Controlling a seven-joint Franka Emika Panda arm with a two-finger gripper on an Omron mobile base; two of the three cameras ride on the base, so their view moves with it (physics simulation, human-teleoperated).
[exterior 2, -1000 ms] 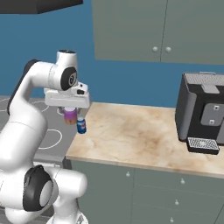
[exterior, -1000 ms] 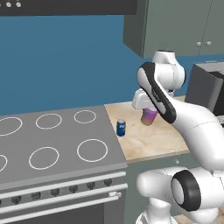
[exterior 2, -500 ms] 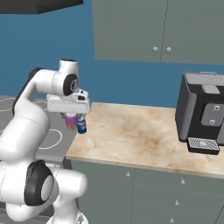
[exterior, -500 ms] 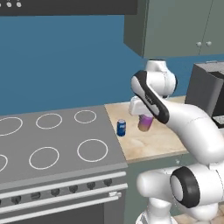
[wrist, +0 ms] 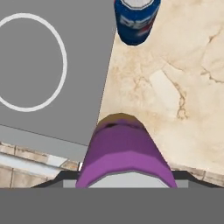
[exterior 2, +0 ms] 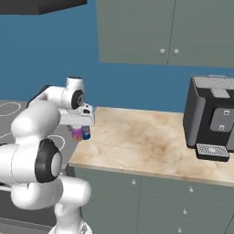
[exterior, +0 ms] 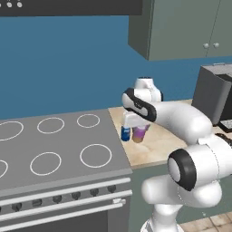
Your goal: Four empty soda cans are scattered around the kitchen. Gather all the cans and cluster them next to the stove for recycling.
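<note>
My gripper (exterior: 138,128) is shut on a purple-pink soda can (exterior: 139,134), held upright and low over the beige counter. The can stands right beside a blue soda can (exterior: 125,133), which rests on the counter at the stove's (exterior: 54,149) right edge. From the right side, the purple can (exterior 2: 77,133) hangs under the hand (exterior 2: 80,127) with the blue can (exterior 2: 86,133) just behind it. Looking along the hand, the purple can (wrist: 124,153) sits between my fingertips, the blue can (wrist: 135,19) lies ahead, and the grey stove (wrist: 43,65) is to the left. Whether the purple can touches the counter is unclear.
A black coffee machine (exterior 2: 212,116) stands at the counter's far right, also seen as the coffee machine (exterior: 215,97). Grey-green wall cabinets (exterior 2: 169,32) hang above. Bare marble counter (exterior 2: 137,141) stretches between the cans and the machine.
My hand has come down and moved left toward the stove edge, bringing the purple can in close beside the blue can. The blue can has stayed put.
</note>
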